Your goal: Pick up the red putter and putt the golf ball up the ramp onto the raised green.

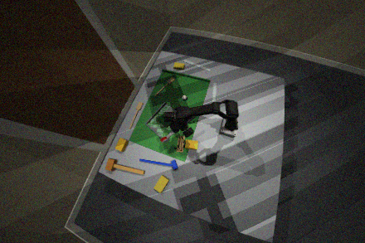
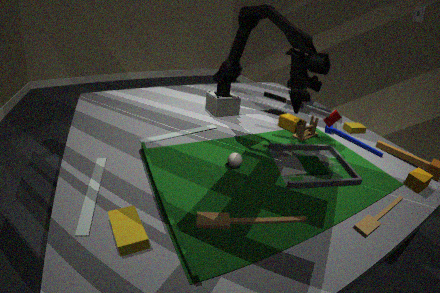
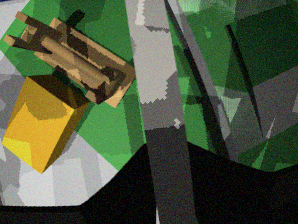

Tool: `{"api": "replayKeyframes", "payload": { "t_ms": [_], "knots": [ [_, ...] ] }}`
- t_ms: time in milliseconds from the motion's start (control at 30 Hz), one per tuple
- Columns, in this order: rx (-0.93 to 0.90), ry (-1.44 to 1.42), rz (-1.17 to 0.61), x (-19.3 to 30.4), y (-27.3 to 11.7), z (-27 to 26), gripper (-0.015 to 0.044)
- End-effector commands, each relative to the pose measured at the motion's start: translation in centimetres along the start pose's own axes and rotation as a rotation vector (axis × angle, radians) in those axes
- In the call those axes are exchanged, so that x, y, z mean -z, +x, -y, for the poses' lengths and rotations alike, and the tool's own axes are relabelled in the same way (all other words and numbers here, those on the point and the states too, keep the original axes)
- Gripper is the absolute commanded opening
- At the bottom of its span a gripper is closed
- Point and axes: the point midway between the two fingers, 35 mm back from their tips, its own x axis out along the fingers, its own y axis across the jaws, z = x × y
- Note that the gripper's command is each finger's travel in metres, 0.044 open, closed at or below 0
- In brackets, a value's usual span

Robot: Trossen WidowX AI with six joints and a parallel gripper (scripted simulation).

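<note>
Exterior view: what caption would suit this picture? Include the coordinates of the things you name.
A robot arm reaches over a green mat (image 2: 165, 183) where a white ball (image 2: 235, 160) rests.
</note>
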Motion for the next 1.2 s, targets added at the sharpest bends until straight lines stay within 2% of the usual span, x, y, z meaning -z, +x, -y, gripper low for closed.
{"api": "replayKeyframes", "payload": {
  "t_ms": [0,667,1167],
  "knots": [
    [0.015,0.127,-0.014,2.0,-0.3,2.3,0.0000],
    [0.056,0.595,-0.045,11.9,-1.7,9.1,0.0000],
    [0.096,1.000,-0.080,20.6,-3.1,12.2,0.0000]
  ]
}}
